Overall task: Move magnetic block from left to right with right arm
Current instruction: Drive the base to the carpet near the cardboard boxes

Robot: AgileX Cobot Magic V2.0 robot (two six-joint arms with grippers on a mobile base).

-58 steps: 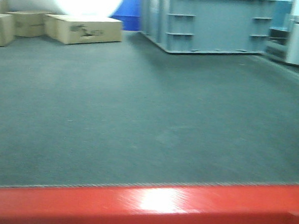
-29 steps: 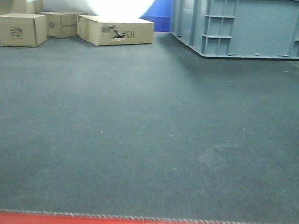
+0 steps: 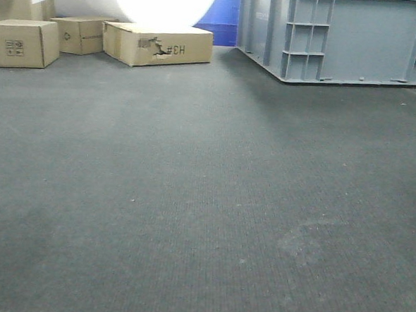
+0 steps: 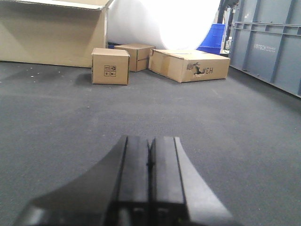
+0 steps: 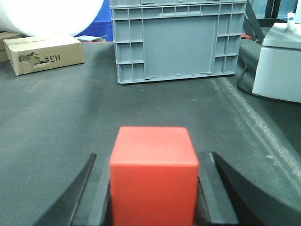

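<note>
The magnetic block, a small plain red cube, fills the lower middle of the right wrist view. My right gripper is shut on it, with one black finger pressed against each side face. It is held above the dark grey mat. In the left wrist view my left gripper is shut, its two fingers pressed together with nothing between them, high over the mat. The front view shows neither gripper nor the block.
Brown cardboard boxes stand at the back left, and a large grey plastic crate at the back right. A blue bin sits between them. A white device with a cable stands at the far right.
The red band along the bottom of the front view has shrunk and dropped out of sight. That view has also swung, so the boxes and crate have shifted in the picture.
</note>
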